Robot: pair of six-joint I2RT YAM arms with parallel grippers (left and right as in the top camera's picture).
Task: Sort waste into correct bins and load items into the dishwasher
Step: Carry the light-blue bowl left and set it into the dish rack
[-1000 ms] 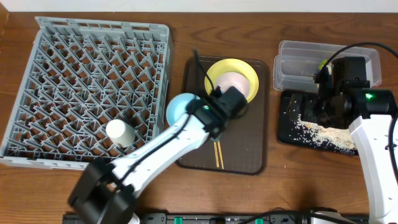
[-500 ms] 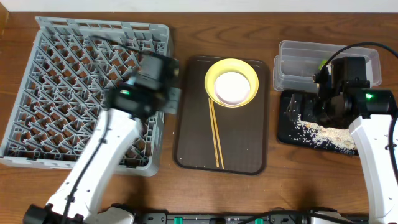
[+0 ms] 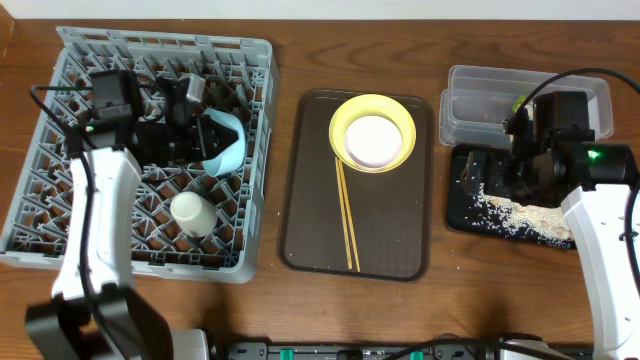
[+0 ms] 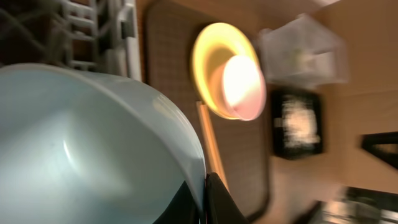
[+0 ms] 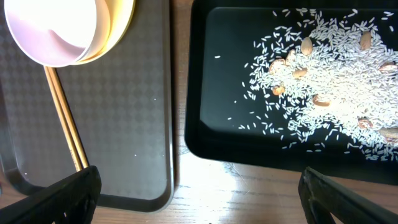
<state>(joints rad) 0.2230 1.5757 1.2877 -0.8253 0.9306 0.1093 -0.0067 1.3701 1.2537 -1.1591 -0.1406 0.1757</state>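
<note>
Clamped on the round light blue bowl (image 3: 228,146), the left gripper (image 3: 205,140) should seat it edgewise between pegs of the grey plastic dish rack (image 3: 100,215).

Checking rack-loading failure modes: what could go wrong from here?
The left claw pinches the light blue bowl by its rim only, on edge over the dish rack; it may slip or lodge crooked between pegs. The white cup stands nearby in the rack, so a dropped bowl might knock it. The chopsticks lie flat on the brown tray, likely an awkward pick.
</note>
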